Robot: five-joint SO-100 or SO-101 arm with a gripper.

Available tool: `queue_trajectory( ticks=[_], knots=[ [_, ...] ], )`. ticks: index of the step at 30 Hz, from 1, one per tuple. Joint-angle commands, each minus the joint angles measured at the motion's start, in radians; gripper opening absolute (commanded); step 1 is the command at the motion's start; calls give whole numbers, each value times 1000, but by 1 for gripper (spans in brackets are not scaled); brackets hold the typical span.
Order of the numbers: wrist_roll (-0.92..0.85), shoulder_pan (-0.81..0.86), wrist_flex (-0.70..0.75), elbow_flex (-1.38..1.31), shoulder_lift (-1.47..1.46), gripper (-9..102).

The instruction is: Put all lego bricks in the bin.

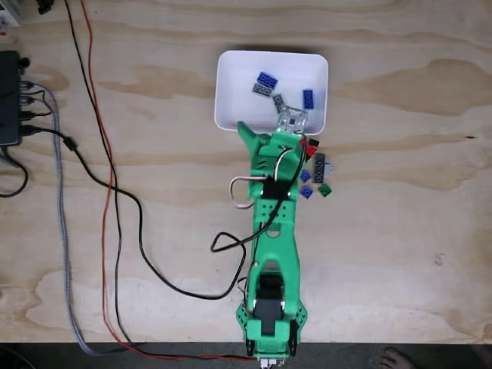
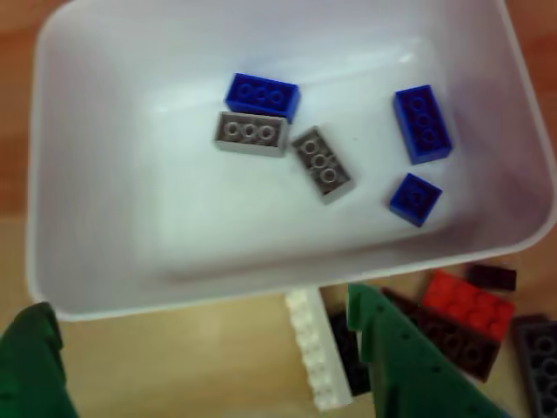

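A pale plywood table [image 1: 400, 246] carries the white bin [image 1: 229, 115], which sits flat near its far middle in the fixed view, with the green arm [image 1: 273, 254] standing at the near edge. Just beside the bin's near right corner, loose lego bricks [image 1: 317, 178] lie on the wood in red, grey, blue and green. Black, red and braided grey cables [image 1: 100, 200] trail across the left side toward a black box [image 1: 9, 100] at the left edge.

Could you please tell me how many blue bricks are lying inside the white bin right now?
3 in the bin: one blue brick touching a grey one at upper centre, one long at right, one small below it. None seems hidden.
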Motion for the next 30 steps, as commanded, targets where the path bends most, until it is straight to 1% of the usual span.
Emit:
queue_trajectory(
  ticks=[1,4,7,9,10,12,14,16,20,21,26,30],
  knots=[
    [41,-199,449,141,584,31],
    [26,-206,425,322,563,30],
    [41,-229,307,437,462,28],
    [26,-195,190,469,359,28],
    [2,-164,129,477,310,28],
    [-28,-123,57,479,261,28],
    [-55,-101,17,480,233,28],
    [-92,-78,-61,506,218,28],
    [-144,-49,-144,532,195,28],
    [-160,-46,-186,557,193,28],
    [-169,-28,-282,577,126,28],
    [-176,-26,-339,580,67,25]
  ],
)
